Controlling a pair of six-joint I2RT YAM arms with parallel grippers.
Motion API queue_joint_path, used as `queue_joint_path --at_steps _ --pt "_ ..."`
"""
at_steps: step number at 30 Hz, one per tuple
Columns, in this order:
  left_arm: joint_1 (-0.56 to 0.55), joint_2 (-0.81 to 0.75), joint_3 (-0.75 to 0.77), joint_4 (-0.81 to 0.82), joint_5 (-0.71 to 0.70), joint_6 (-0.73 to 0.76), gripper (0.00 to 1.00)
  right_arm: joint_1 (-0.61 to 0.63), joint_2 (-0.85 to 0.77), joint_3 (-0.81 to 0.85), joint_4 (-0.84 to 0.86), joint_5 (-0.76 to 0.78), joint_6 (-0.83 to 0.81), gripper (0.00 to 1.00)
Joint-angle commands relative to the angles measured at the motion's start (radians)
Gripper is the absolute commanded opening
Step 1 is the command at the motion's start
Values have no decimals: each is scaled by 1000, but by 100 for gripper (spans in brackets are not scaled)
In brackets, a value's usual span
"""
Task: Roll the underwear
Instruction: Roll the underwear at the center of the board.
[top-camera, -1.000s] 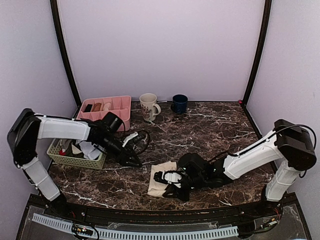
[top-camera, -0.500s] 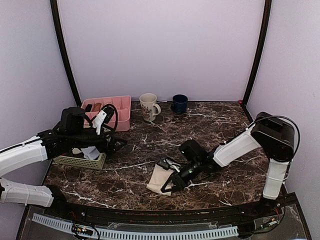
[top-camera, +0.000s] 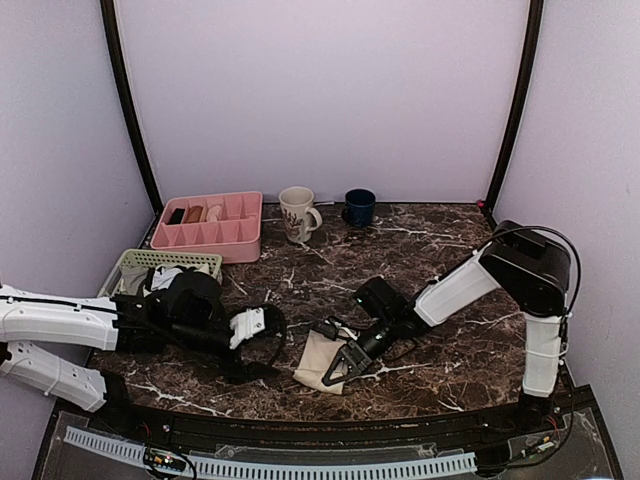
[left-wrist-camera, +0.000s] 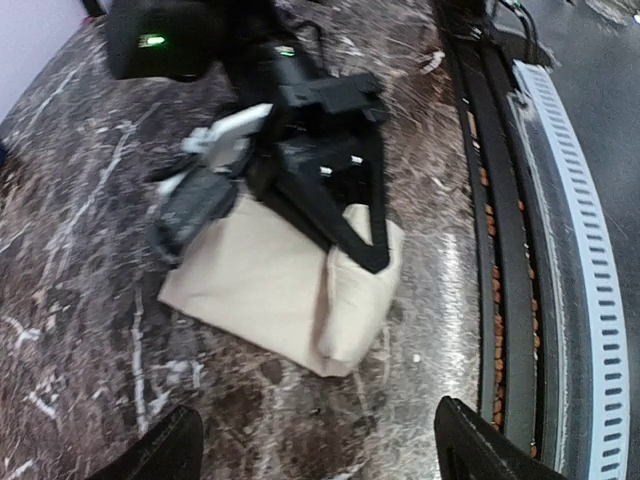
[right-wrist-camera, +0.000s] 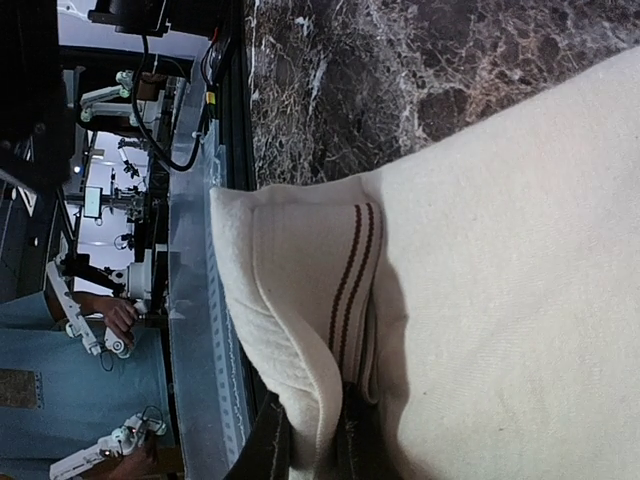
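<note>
right gripper (top-camera: 343, 362) is seen closed on a thick fold at one end of the underwear (top-camera: 318, 358), with the doubled cloth pinched between its fingers in the right wrist view. left gripper (left-wrist-camera: 322, 445) is held wide open just short of the garment, and nothing is held between its fingers.

the underwear is found on the worktop (top-camera: 430, 270) close to the front edge, between the two grippers. most of it is spread flat, and the end nearest the front edge is turned over into a soft, rounded fold. two thin brown lines are seen running along that folded band.

the cloth is judged thin, light and limp, with no stiffness of its own. it is likely to sag when lifted, and a roll is likely to loosen once let go. a hold is best taken at the folded edge, through all the layers together, while the flat part is pinned down by the other gripper. a pinch on a single layer is to be avoided, since only that layer would be dragged.

by count, one underwear is seen, two grippers, two mugs, namely a cream mug (top-camera: 297, 213) and a dark blue mug (top-camera: 359, 206), one pink tray (top-camera: 212, 222), and one green basket (top-camera: 165, 262) with cloth in it.
</note>
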Motion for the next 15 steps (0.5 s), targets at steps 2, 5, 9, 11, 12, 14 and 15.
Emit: queue_joint_path --at_steps 2,5,9,11,12,14,15 --pt "-118 121 -1 135 -45 176 78 -8 64 5 -172 57 -34 0" --pt "-158 221 47 149 -50 255 69 -14 81 24 -195 56 -46 0" --pt "-176 323 106 164 -46 311 64 -21 96 48 -232 62 -75 0" --pt "-181 356 122 185 -49 325 63 -24 100 54 -243 64 -83 0" --pt "-181 374 129 195 -48 331 63 -26 103 58 -250 64 -89 0" --pt "-181 411 150 199 -50 343 60 -30 106 67 -263 68 -98 0" --pt "-181 433 160 194 -52 347 58 -31 106 69 -267 70 -103 0"
